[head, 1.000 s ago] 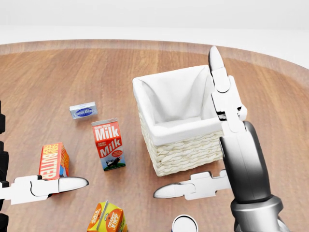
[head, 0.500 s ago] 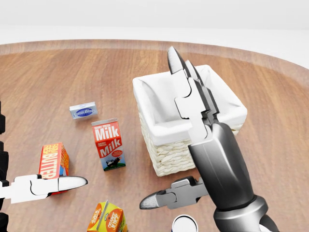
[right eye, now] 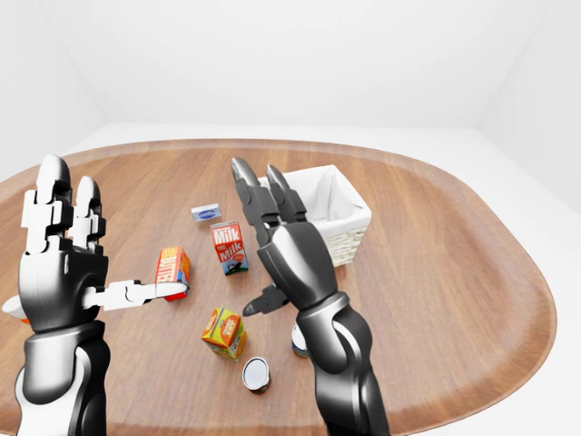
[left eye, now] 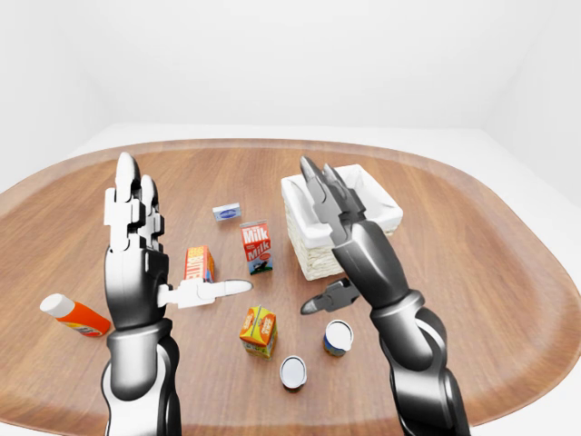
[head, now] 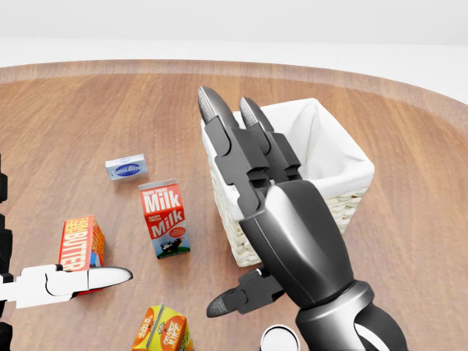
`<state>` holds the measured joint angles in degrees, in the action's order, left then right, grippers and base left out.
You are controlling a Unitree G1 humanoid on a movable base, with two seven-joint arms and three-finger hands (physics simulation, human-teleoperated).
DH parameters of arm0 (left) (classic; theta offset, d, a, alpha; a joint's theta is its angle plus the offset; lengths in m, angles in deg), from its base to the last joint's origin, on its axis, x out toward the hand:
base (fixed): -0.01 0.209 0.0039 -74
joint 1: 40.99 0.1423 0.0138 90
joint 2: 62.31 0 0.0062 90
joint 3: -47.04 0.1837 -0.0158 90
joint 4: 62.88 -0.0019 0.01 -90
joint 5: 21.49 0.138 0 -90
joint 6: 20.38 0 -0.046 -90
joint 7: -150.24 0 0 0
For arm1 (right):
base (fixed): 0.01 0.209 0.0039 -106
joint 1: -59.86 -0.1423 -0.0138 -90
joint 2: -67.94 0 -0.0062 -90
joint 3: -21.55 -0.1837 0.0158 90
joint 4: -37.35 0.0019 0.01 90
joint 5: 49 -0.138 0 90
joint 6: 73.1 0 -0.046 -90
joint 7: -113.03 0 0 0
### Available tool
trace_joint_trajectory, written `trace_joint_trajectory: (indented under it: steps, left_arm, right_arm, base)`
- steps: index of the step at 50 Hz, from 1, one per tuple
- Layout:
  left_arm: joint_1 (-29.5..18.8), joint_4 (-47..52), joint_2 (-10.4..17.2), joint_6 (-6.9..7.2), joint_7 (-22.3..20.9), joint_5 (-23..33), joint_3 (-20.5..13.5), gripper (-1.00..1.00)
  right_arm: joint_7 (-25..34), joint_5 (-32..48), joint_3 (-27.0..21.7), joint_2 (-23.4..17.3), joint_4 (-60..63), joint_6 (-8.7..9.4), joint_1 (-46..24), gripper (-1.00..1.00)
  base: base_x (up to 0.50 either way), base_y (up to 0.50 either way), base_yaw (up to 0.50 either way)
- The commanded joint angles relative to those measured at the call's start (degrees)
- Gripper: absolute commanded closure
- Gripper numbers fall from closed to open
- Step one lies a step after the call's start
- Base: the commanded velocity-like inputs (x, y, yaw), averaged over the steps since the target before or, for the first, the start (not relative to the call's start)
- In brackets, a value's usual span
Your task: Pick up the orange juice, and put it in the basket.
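Both hands raised, fingers spread, empty: right hand [left eye: 331, 204], left hand [left eye: 132, 227]. Small orange juice carton [left eye: 259, 330] at seven o'clock of white-lined wicker basket [left eye: 381, 204], ungrasped on round wooden counter [left eye: 472, 263].

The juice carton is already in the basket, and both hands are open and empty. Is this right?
Not quite. The juice carton is not in the basket; it stands on the table, below the milk in the left-eye view. The rest holds: the left hand and the right hand are open and empty.
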<state>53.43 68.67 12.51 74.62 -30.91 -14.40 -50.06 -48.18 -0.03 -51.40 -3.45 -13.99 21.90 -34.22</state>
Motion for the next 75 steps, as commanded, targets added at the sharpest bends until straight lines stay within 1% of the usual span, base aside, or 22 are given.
trace_joint_trajectory:
  steps: [1, 2, 4, 5, 8, 9, 10, 12, 13, 14, 17, 18, 29, 30, 38, 39, 45, 59, 75]
  left_arm:
    - [-0.10, -0.49, 0.06, 0.00, -0.07, -0.10, -0.18, -1.00]
    - [-0.42, -1.48, 0.21, 0.00, -0.13, -0.28, -0.52, -1.00]
    - [-0.43, -1.55, 0.22, 0.00, -0.12, -0.30, -0.53, -1.00]
    - [-0.45, -1.54, 0.23, 0.00, -0.11, -0.30, -0.53, -1.00]
    - [-0.45, -1.54, 0.23, 0.00, -0.10, -0.31, -0.53, -1.00]
    - [-0.45, -1.45, 0.21, 0.00, -0.07, -0.28, -0.46, -1.00]
    - [-0.45, -1.44, 0.21, 0.00, -0.07, -0.28, -0.46, -1.00]
    - [-0.45, -1.44, 0.22, 0.00, -0.07, -0.28, -0.45, -1.00]
    - [-0.52, -1.74, 0.30, 0.00, -0.17, -0.28, -0.40, -1.00]
    - [-0.52, -1.76, 0.30, 0.00, -0.18, -0.28, -0.40, -1.00]
    - [-0.52, -1.76, 0.30, 0.00, -0.18, -0.27, -0.40, -1.00]
    - [-0.55, -1.87, 0.29, 0.00, -0.20, -0.33, -0.45, -1.00]
    - [-0.55, -1.88, 0.30, 0.00, -0.20, -0.33, -0.45, -1.00]
    - [-0.44, -2.11, 0.29, 0.00, -0.23, -0.39, -0.49, -1.00]
    - [-0.43, -2.12, 0.29, 0.00, -0.23, -0.39, -0.50, -1.00]
    - [-0.19, -1.88, 0.24, 0.00, -0.33, -0.48, -0.51, -1.00]
    - [-0.10, -1.72, 0.18, 0.00, -0.30, -0.44, -0.47, -1.00]
    - [-0.21, -1.37, 0.15, 0.00, -0.20, -0.47, -0.40, -1.00]
    - [-0.01, -0.31, 0.01, 0.00, -0.08, -0.41, -0.17, -1.00]
  right_arm:
    - [3.29, 6.30, 0.54, 0.39, -2.09, 0.00, -1.69, -1.00]
    - [3.52, 8.32, 0.10, -0.57, -3.90, 0.00, -2.69, -1.00]
    - [3.92, 8.76, -0.40, 0.06, -4.13, 0.00, -2.59, -1.00]
    - [4.01, 9.34, -0.70, 0.06, -4.52, -0.89, -2.70, -1.00]
    - [4.23, 9.55, -1.00, 0.45, -4.60, -1.39, -2.61, -1.00]
    - [3.56, 11.46, -1.54, -0.94, -7.09, -4.50, -4.35, -1.00]
    - [3.78, 11.80, -1.94, -0.51, -7.32, -5.24, -4.35, -1.00]
    - [3.91, 11.92, -2.14, -0.25, -7.37, -5.55, -4.30, -1.00]
    - [4.44, 13.14, -1.75, -1.03, -8.07, -8.49, -5.35, -1.00]
    - [4.74, 13.44, -2.15, -0.52, -8.19, -9.29, -5.29, -1.00]
    - [4.92, 13.60, -2.42, -0.16, -8.25, -9.71, -5.21, -1.00]
    - [4.46, 15.66, -2.68, -0.96, -8.96, -10.00, -6.15, -1.00]
    - [4.94, 16.25, -3.57, 0.10, -9.16, -10.00, -5.98, -1.00]
    - [7.77, 16.31, -1.84, 0.94, -9.11, -10.00, -6.55, -1.00]
    - [8.13, 16.47, -2.03, 1.39, -9.16, -10.00, -6.50, -1.00]
    - [10.50, 17.91, -0.11, 2.13, -8.88, -10.00, -7.31, -1.00]
    - [9.67, 18.27, 0.00, 2.47, -10.76, -10.00, -6.69, -1.00]
    - [10.92, 19.50, 1.94, 3.77, -12.53, -10.00, -6.65, -1.00]
    - [8.83, 20.40, 4.29, 4.23, -17.88, -10.00, -5.01, -1.00]
  base:
    - [0.00, 0.00, 0.00]
    - [0.00, 0.00, 0.00]
    - [0.00, 0.00, 0.00]
    - [0.00, 0.00, 0.00]
    - [0.00, 0.00, 0.00]
    - [0.00, 0.00, 0.00]
    - [0.00, 0.00, 0.00]
    - [0.00, 0.00, 0.00]
    - [0.00, 0.00, 0.00]
    - [0.00, 0.00, 0.00]
    - [0.00, 0.00, 0.00]
    - [0.00, 0.00, 0.00]
    - [0.00, 0.00, 0.00]
    - [0.00, 0.00, 0.00]
    - [0.00, 0.00, 0.00]
    - [0.00, 0.00, 0.00]
    - [0.00, 0.00, 0.00]
    - [0.00, 0.00, 0.00]
    - [0.00, 0.00, 0.00]
